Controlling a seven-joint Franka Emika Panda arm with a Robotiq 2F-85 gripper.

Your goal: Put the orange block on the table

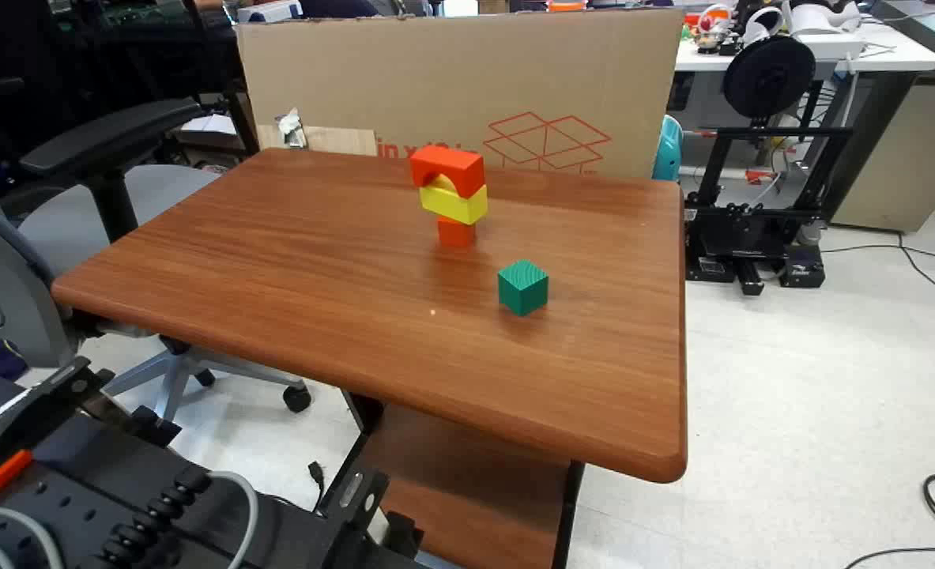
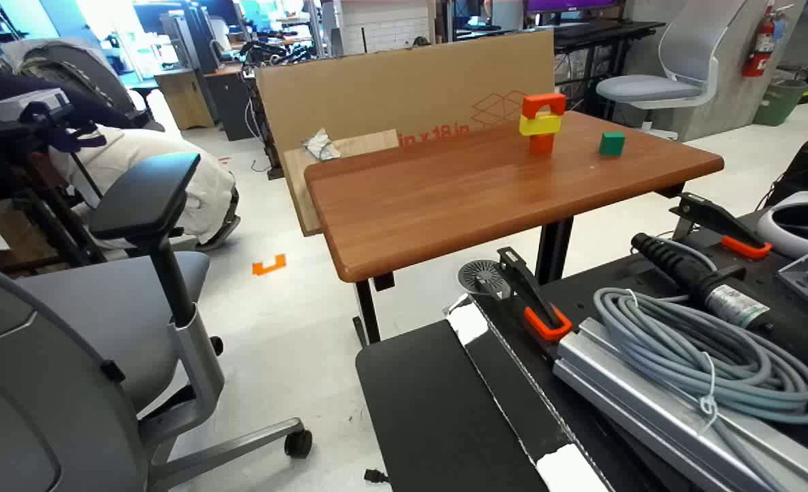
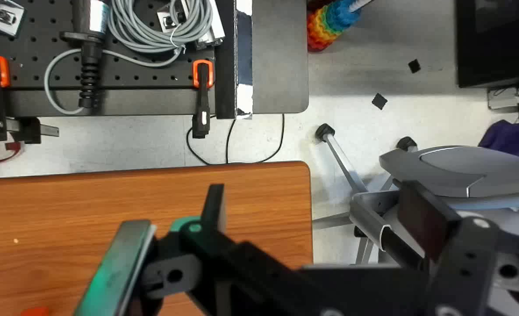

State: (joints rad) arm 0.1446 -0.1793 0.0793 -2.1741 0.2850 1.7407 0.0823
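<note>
In both exterior views a small stack stands on the reddish-brown table [image 1: 301,253] [image 2: 431,198]. An orange block with an arched notch [image 1: 451,162] [image 2: 533,104] lies on top. Under it is a yellow block [image 1: 455,205] [image 2: 539,126]. A second orange-red piece [image 1: 456,232] [image 2: 541,144] is at the bottom, on the table. In the wrist view the table [image 3: 263,210] shows below, with an orange bit [image 3: 35,311] cut off at the bottom edge; I cannot tell which piece it is. My gripper [image 3: 316,197] is open, with nothing between its fingers. It shows in neither exterior view.
A green cube [image 1: 523,288] [image 2: 611,143] sits on the table near the stack. A cardboard sheet [image 1: 404,79] stands behind the table. A grey chair [image 2: 171,307] is beside it. A black bench [image 3: 35,66] holds clamps and coiled cable [image 3: 154,39].
</note>
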